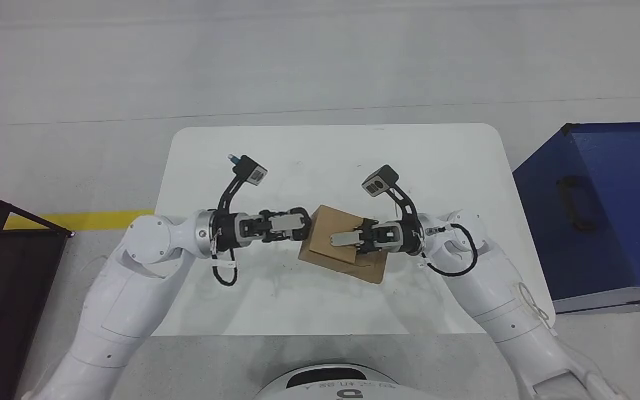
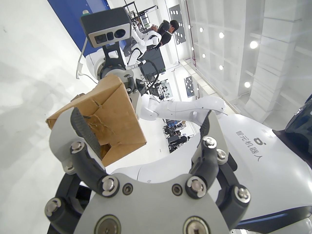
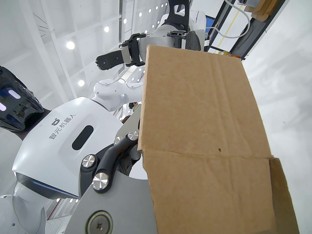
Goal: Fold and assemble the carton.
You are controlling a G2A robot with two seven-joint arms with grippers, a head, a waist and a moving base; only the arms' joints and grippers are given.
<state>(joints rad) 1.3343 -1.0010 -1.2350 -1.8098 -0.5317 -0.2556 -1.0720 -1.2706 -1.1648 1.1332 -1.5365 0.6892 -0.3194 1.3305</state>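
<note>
A brown carton point(image 1: 343, 245) is held above the white table point(image 1: 420, 160) between the two arms. My right gripper point(image 1: 347, 241) is shut on it, one finger lying across its top face; the carton point(image 3: 199, 113) hides most of that gripper in the right wrist view. My left gripper point(image 1: 298, 222) is at the carton's left end, open wide. In the left wrist view one of its fingers point(image 2: 82, 127) lies against the carton's point(image 2: 114, 108) creased end flap, while the other stands well apart. The right gripper point(image 2: 130, 86) grips the right end.
A blue case point(image 1: 590, 210) stands on the floor right of the table. A dark object point(image 1: 20, 260) sits at the left edge, beside a yellow floor line point(image 1: 90, 218). The table has free room behind and in front of the arms.
</note>
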